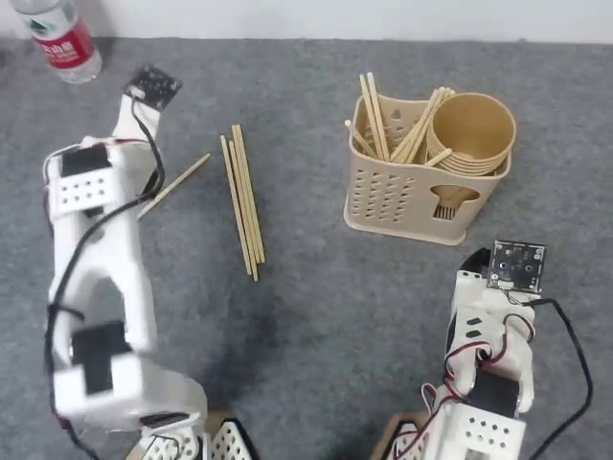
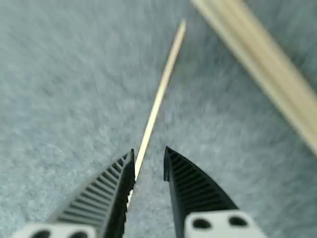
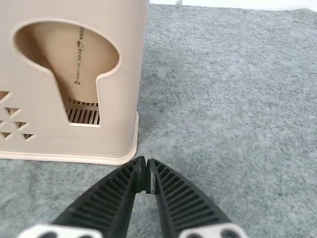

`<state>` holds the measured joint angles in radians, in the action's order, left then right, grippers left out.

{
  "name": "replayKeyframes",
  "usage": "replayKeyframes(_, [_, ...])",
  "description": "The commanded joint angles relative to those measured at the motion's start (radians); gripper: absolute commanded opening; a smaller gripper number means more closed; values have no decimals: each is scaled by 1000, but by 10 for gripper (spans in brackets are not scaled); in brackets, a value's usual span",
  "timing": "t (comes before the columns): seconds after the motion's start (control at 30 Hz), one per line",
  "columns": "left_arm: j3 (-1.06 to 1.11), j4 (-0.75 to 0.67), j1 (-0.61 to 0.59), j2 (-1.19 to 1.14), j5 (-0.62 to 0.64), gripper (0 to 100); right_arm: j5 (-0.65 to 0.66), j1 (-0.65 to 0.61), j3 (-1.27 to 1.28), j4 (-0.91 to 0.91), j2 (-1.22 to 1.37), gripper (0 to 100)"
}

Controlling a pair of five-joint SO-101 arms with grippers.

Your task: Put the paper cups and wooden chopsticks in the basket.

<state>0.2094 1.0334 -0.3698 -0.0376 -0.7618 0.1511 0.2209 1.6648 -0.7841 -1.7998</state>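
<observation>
The left gripper [image 2: 149, 154] is hovering slightly open above a lone chopstick [image 2: 158, 99] on the tabletop [image 1: 316, 307], beside a loose bundle [image 1: 244, 196]. The right gripper [image 3: 146, 161] is sitting closed and empty, facing the basket [image 1: 402, 201] holding paper cups [image 1: 474, 129]; a bottle [image 1: 59, 36] is standing far off.

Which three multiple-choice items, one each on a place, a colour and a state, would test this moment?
1. Where are the paper cups relative to the basket? A) stacked inside it B) lying beside it C) upturned on top of it
2. What colour is the label on the bottle? A) blue B) red C) green
3. How is the left end effector? A) shut on a cup B) shut on nothing C) open above the single chopstick
Key: 1 A, the high view shows them nested in one compartment; 2 B, the label is red; 3 C, the stick lies below its open fingers.
</observation>
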Motion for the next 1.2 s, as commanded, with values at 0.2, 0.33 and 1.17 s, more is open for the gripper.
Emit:
replayKeyframes(0.2, [-179, 8, -40, -351, -107, 92, 20, -7, 9, 15, -10, 9])
replayKeyframes(0.33, [-254, 8, -40, -439, -107, 92, 20, -7, 9, 15, -10, 9])
replayKeyframes(1.17, [-806, 465, -35, -839, -264, 66, 20, -7, 9, 15, -10, 9])
